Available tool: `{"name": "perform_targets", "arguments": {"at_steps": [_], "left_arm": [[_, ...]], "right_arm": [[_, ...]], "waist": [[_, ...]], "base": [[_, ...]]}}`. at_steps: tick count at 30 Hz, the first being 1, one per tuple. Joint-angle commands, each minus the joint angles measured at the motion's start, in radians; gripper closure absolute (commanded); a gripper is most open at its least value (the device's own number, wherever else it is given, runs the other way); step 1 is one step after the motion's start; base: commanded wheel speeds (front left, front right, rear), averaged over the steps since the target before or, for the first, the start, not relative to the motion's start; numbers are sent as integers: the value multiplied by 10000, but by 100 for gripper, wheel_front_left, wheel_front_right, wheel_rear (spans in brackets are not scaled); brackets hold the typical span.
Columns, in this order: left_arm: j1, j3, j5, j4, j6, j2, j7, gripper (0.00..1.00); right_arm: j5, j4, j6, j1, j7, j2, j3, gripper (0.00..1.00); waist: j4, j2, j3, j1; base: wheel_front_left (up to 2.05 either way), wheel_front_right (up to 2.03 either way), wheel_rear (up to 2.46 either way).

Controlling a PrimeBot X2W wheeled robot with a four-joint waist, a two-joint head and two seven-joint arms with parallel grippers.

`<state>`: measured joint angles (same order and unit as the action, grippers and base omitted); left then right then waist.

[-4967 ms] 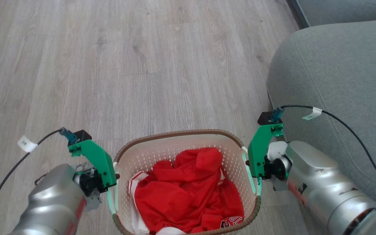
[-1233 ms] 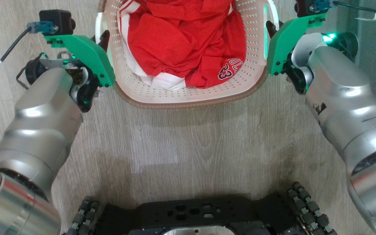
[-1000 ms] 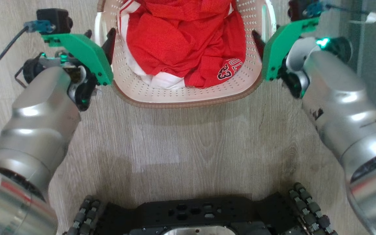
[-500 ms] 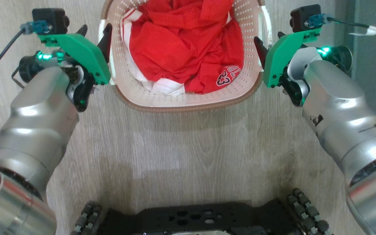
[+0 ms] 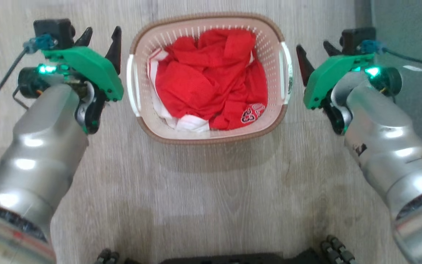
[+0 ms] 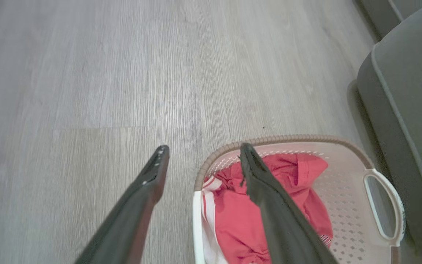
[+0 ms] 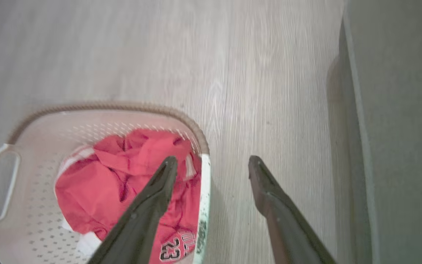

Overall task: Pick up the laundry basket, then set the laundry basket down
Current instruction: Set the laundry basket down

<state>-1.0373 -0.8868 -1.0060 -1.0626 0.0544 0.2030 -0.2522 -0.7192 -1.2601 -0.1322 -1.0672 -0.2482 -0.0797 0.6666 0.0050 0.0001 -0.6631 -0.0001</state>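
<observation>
Head view is showing the laundry basket [image 5: 211, 136] sitting on the wooden floor [image 5: 211, 190] between the left jaws and the right jaws, each pair gaping empty just outside a white handle [image 5: 286, 73], likely because the set-down is finishing.

In the head view the left gripper [image 5: 101, 32] sits at about ten o'clock. Its two dark fingers are spread apart and point toward twelve. The right gripper [image 5: 313, 47] sits at about two o'clock, also spread, with its tips leaning slightly toward eleven. Each is mounted on a green bracket, the left bracket [image 5: 86, 66] and the right bracket [image 5: 326, 75], with a small green light glowing at each wrist. The silver left forearm [image 5: 42, 139] rises from seven o'clock and the silver right forearm [image 5: 383, 146] from five o'clock, both angling inward. The dark base [image 5: 334, 248] edges in at six o'clock. Each wrist view shows its own gripper, left [image 6: 203, 148] and right [image 7: 213, 159], with fingers wide apart.
</observation>
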Motion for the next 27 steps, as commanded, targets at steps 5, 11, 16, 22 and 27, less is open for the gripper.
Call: {"name": "perform_targets", "arguments": {"at_steps": [5, 11, 16, 22, 27], "left_arm": [[1742, 2160, 2001, 1999, -781, 668, -93, 0], [3344, 4004, 3706, 3869, -1141, 624, -94, 0], [4444, 5038, 4612, 5055, -1276, 504, -94, 0], [5940, 6075, 5602, 6675, -1308, 268, -94, 0], [7042, 6618, 6128, 7786, -1333, 179, -95, 0]], "right_arm": [[1560, 2330, 15, 1267, -132, -551, -1623, 0], [3642, 4730, 15, 2985, -134, -400, -3570, 0], [4632, 6077, 15, 4058, -134, -134, -4447, 0], [5308, 7380, 15, 5311, -135, 95, -5104, 0], [5485, 8095, 15, 6079, -135, 184, -5349, 0]], "waist": [[20, -1, 855, 1], [20, -1, 1602, 1], [0, -1, 2181, 1], [10, -1, 3069, 1], [-56, -1, 3803, 1]], "base": [[0, 0, 0], [0, 0, 0], [0, 0, 0], [0, 0, 0], [0, 0, 0]]}}
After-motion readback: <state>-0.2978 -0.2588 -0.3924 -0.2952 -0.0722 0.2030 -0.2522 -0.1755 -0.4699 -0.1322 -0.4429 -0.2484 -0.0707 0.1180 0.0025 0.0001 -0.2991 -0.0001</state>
